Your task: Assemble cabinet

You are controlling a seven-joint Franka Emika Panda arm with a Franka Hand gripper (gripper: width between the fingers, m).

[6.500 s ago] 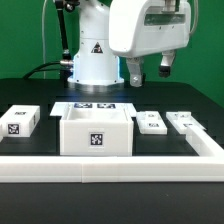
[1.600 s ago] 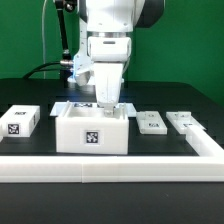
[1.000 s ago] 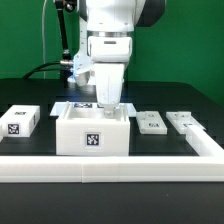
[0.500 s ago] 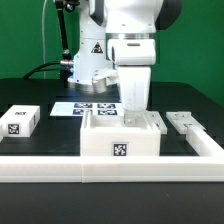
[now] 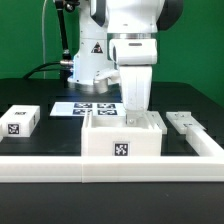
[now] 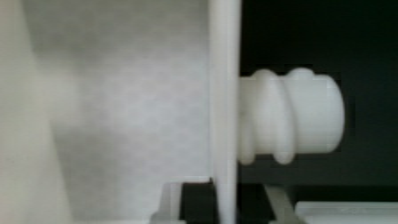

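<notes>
Cabinet [image 5: 120, 145]: large white box, stood on the table [image 5: 40, 95] just beside the front rail [image 5: 40, 166]. Gripper [image 5: 134, 116]: fingers looked clenched on its wall toward the exterior view's right. Handling note: the step called for a firm, level hold to keep the box square.

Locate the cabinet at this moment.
The cabinet sits by the front white rail, slightly toward the exterior view's right, directly under the end effector.
</notes>
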